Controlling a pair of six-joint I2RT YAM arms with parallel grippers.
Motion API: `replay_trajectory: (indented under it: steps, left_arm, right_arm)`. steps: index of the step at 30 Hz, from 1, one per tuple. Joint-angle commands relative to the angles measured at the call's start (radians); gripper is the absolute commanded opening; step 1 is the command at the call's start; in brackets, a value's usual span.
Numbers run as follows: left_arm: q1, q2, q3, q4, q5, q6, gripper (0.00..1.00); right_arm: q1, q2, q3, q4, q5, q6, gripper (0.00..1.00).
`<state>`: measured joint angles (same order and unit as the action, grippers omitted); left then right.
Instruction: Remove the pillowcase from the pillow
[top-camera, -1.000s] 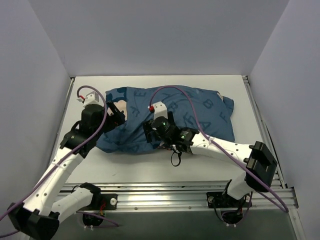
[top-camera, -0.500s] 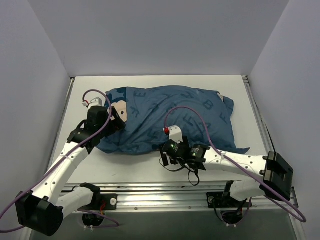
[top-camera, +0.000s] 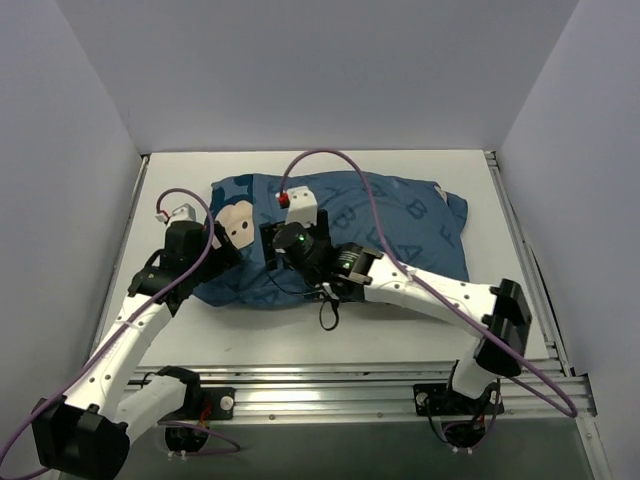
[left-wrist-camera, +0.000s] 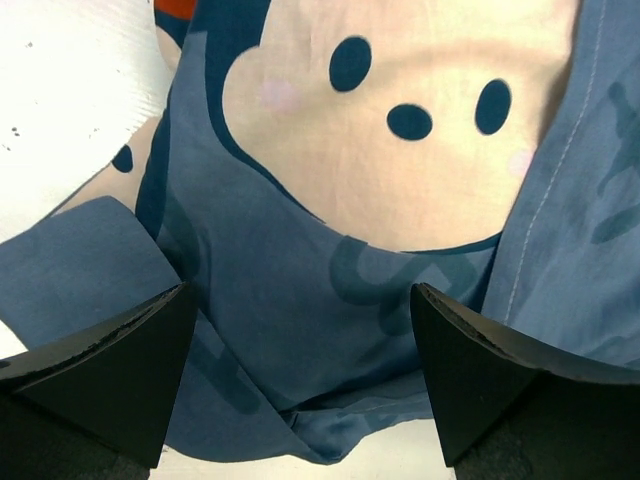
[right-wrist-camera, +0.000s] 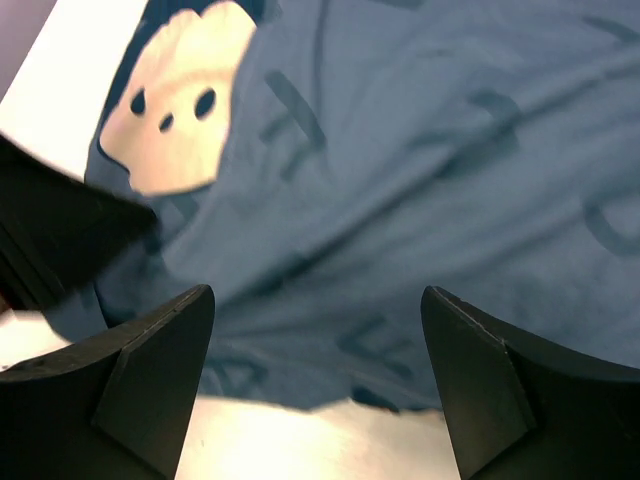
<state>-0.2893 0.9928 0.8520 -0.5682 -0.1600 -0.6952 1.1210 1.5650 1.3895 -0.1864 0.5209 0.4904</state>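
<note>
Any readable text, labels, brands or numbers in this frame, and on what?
"B": large darker letter printed on the pillowcase, right part, top view.
Other printed letters on that fabric: too creased or blurred to read surely.
No labels, brands or numbers legible elsewhere.

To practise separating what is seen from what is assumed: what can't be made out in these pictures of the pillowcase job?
- Pillow: hidden in every view, wholly covered by the pillowcase.
- Pillowcase's open end: in the top view, the folds are too small to tell which end it is.
- Mouse face: in the left wrist view, cut off by the top edge.
- Printed letters: in the right wrist view, too blurred to read.
</note>
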Motion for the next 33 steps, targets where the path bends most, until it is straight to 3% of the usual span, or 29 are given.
replay_trajectory:
  steps: [1,9,10,12,15,17,18,19,21,22,25,33]
  left_arm:
    - [0.009,-0.011,-0.033,0.040,0.063,-0.007,0.96]
    - [0.006,0.018,-0.161,0.148,0.146,-0.085,1.00]
    - [0.004,0.021,-0.175,0.180,0.155,-0.107,0.93]
    - [0.004,0.035,-0.211,0.205,0.160,-0.124,0.90]
    - [-0.002,0.044,-0.238,0.243,0.160,-0.148,0.75]
    - [-0.005,0.043,-0.264,0.274,0.160,-0.165,0.63]
    - [-0.007,0.041,-0.274,0.284,0.160,-0.171,0.50]
    - [-0.007,0.040,-0.286,0.298,0.160,-0.179,0.44]
    - [-0.010,0.037,-0.297,0.306,0.160,-0.182,0.30]
    - [-0.011,0.035,-0.301,0.309,0.184,-0.188,0.27]
    - [-0.017,0.015,-0.321,0.312,0.191,-0.210,0.15]
    - [-0.066,-0.091,-0.366,0.269,0.194,-0.253,0.03]
  right_arm:
    - [0.002,0.137,0.127,0.025,0.085,-0.049,0.80]
    - [-0.010,0.337,0.249,0.093,0.099,-0.062,0.80]
    - [-0.012,0.360,0.247,0.097,0.106,-0.068,0.80]
    - [-0.012,0.380,0.243,0.081,0.155,-0.076,0.77]
    - [-0.024,0.385,0.188,0.064,0.197,-0.063,0.63]
    - [-0.045,0.365,0.148,0.047,0.220,-0.046,0.51]
    - [-0.053,0.351,0.100,0.042,0.225,-0.039,0.47]
    - [-0.061,0.322,0.077,0.030,0.234,-0.024,0.36]
    - [-0.082,0.282,-0.005,0.024,0.240,-0.010,0.26]
    - [-0.092,0.239,-0.038,0.021,0.243,0.006,0.15]
    - [-0.141,0.147,-0.153,0.002,0.245,0.039,0.02]
    - [-0.230,-0.170,-0.443,0.071,0.188,0.142,0.00]
